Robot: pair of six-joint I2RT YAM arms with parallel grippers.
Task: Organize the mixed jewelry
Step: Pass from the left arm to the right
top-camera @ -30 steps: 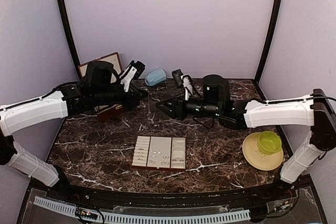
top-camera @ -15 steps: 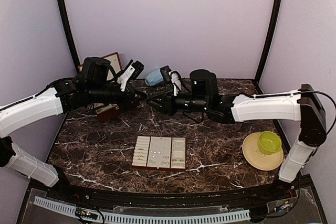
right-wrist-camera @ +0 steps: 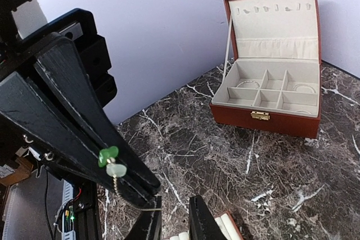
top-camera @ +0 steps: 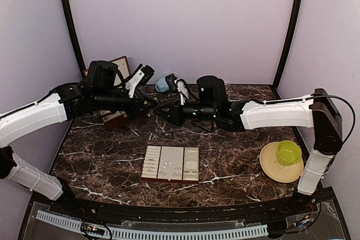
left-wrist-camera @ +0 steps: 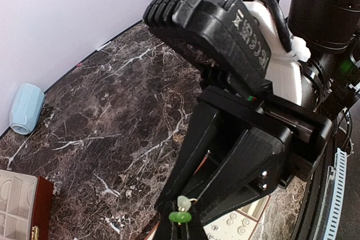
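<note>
While the left hand is clamped tight on an earring, 2 small beads, green over pale, on a thin gold hook, the right hand sits just beside it, its fingers narrowly parted around the hook, not clearly gripping. Both meet above the bench, apart from the tray of small pieces and the open red box. I judge the earring almost weightless, slippery and easily bent; take the bead rather than the wire.
</note>
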